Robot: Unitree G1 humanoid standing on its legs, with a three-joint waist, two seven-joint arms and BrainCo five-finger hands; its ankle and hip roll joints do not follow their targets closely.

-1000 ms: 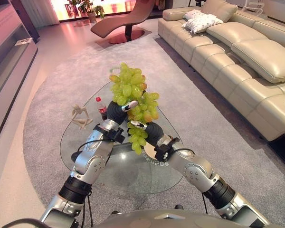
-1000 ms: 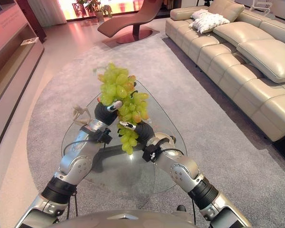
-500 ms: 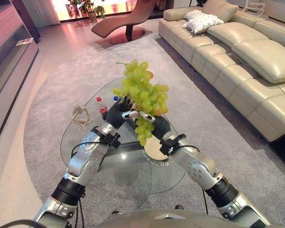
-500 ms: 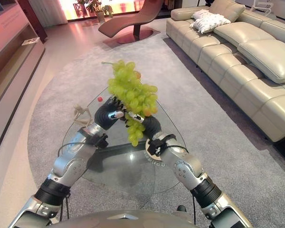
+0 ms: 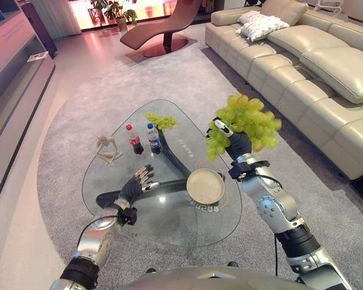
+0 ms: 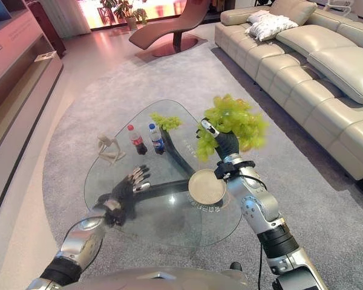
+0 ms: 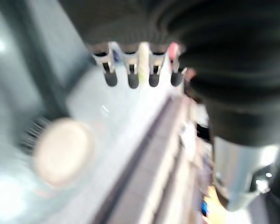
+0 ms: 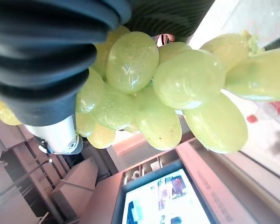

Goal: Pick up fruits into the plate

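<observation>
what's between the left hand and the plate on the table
Bare glass tabletop, with the table's dark support bar showing through it, in the left eye view. The left hand is apart from the plate.

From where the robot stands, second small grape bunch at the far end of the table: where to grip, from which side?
Probably take the small grape bunch across its middle from above. It lies low on the glass table, with two bottles standing close on its near side, so a near-side approach looks crowded. The left hand is open over the table; the right hand is shut on the big bunch.
</observation>
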